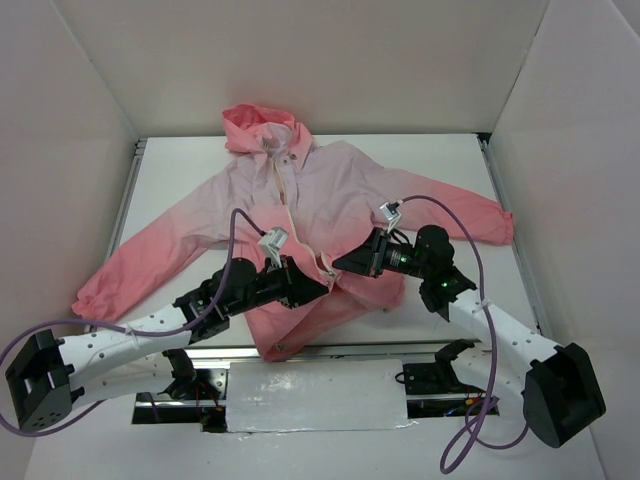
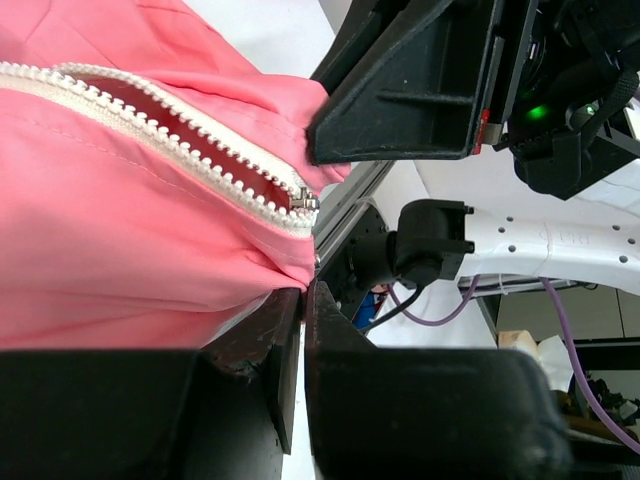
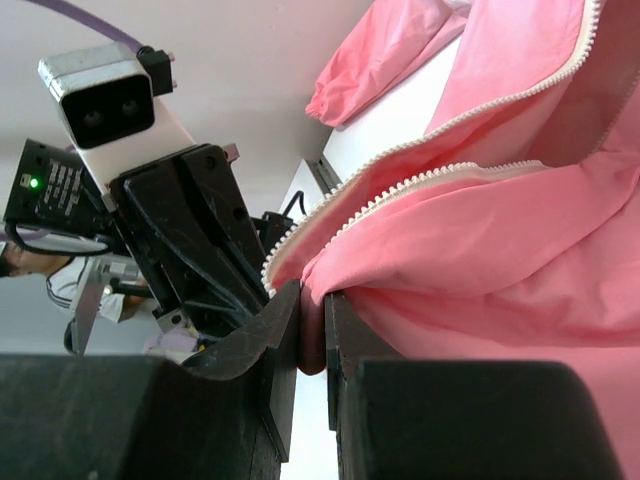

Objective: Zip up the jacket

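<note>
Jacket (image 1: 330, 190) lies spread on the white bench (image 1: 170, 190), hood farthest from the arms, in the top view, while the wrist views show the left tool (image 2: 303, 300) pinched on the hem under the zipper slider (image 2: 306, 202) and the right tool (image 3: 312, 320) clamped on a pink fold beside open teeth.

The jacket (image 1: 330, 200) lies on the table (image 1: 440, 160), with its hood (image 1: 262, 128) at the far end and its hem held up toward my bases. The left sleeve (image 1: 130, 270) and right sleeve (image 1: 460, 212) spread to either side. The zipper (image 1: 290, 200) runs down the middle from hood to hem. My left gripper (image 1: 318, 283) and right gripper (image 1: 345, 262) meet at its near end, one on each side, tips close together. Hem cloth sits between the fingers of each. The slider (image 2: 305, 200) sits at the zipper's bottom end, just beside my left tips.
</note>
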`<state>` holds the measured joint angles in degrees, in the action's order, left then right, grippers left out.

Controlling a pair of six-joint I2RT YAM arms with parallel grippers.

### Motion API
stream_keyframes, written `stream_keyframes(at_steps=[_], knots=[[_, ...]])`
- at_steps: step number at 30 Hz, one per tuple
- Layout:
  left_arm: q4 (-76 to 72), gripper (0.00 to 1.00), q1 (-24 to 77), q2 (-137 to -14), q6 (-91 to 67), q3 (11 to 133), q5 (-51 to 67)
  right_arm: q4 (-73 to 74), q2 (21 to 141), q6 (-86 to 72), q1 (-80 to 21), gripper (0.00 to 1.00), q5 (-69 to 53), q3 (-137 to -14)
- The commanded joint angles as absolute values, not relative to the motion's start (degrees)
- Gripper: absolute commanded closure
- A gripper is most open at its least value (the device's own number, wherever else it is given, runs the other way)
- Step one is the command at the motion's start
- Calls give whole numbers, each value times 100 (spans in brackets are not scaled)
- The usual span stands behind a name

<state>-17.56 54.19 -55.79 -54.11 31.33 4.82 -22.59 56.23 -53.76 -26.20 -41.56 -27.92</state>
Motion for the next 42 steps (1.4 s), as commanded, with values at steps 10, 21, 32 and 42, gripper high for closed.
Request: stream_keyframes(at_steps=[10,21,32,42], knots=[[-2162,100,5432,-5721,-5176,3331,518,-2610,4668,-5501,-2575,100,-4254,-1952],[-2917,100,5432,-6187,-5186,3402,1493,-2479,4377,-5591,-2646,100,-4000,-1678],[-3534,100,5405,-6337,-5449,3006,2022,-2320,4219,-5766,-2646,100,-3410,-1644],[-3163,100,5405,-6389,-5247,2989,2056,-2065,4183,-5660,-2646,100,-3313,-1916]])
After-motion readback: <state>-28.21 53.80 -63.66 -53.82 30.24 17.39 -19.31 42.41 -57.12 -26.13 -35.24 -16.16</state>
